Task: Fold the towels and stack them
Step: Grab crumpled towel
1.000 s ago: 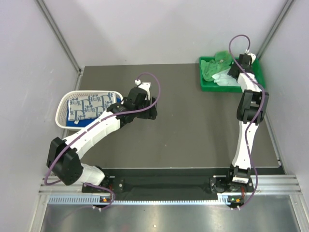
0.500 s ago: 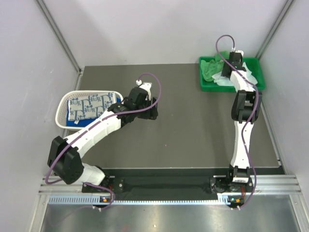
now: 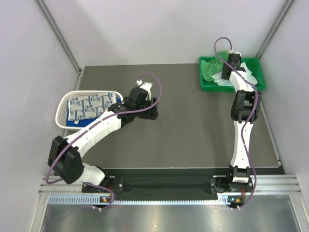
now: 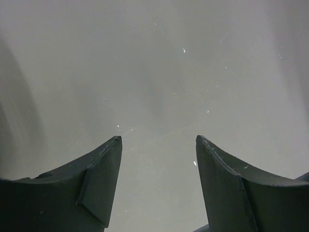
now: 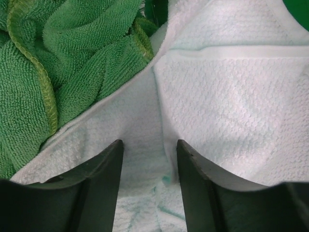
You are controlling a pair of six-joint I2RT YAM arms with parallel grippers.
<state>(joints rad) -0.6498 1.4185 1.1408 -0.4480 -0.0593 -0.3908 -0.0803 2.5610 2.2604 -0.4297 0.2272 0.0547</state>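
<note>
Two towels lie in the green tray (image 3: 212, 88) at the table's (image 3: 183, 130) far right corner: the pale mint-white towel (image 5: 217, 96) on the right and the green towel (image 5: 72, 58) on the left. The right gripper (image 5: 148, 142), jaws part open, straddles a raised fold of the pale mint-white towel and holds nothing. The patterned towel (image 3: 89, 105) lies folded in the white basket (image 3: 62, 118) at the left edge. The left gripper (image 4: 158, 137) is wide open and empty.

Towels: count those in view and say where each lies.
4. A patterned towel lies folded in the white basket, a blue towel's edge showing beneath it. A green towel and a white towel lie crumpled in the green tray. Others may be hidden.
</note>
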